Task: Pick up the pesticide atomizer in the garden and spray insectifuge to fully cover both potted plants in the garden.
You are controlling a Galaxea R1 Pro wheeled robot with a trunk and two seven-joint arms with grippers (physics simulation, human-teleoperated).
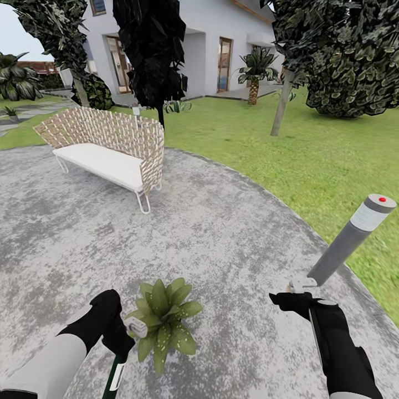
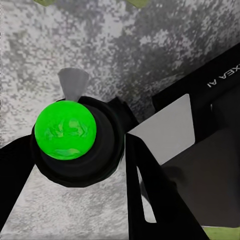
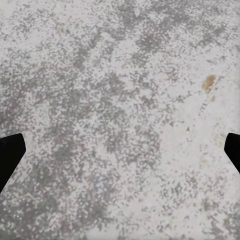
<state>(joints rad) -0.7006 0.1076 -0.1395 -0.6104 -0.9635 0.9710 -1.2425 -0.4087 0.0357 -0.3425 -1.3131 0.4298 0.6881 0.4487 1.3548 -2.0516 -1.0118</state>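
Note:
One potted plant (image 1: 164, 320), a low rosette of pointed green leaves, stands on the grey paved patio (image 1: 221, 233) just in front of me. Pale specks of insectifuge (image 1: 162, 344) dot its near leaves. My left gripper (image 1: 119, 332) is shut on the pesticide atomizer (image 1: 135, 327), which is at the plant's left side. The left wrist view looks down on the atomizer (image 2: 65, 131), which shows a green rounded part in a black collar between the black fingers. My right gripper (image 1: 292, 302) (image 3: 120, 152) hangs open over bare paving, right of the plant.
A grey bollard lamp (image 1: 350, 237) with a red dot rises just beyond my right gripper at the patio's edge. A woven bench (image 1: 105, 152) with a white cushion stands at the far left. Lawn (image 1: 310, 155), trees, a palm (image 1: 255, 72) and a house lie beyond.

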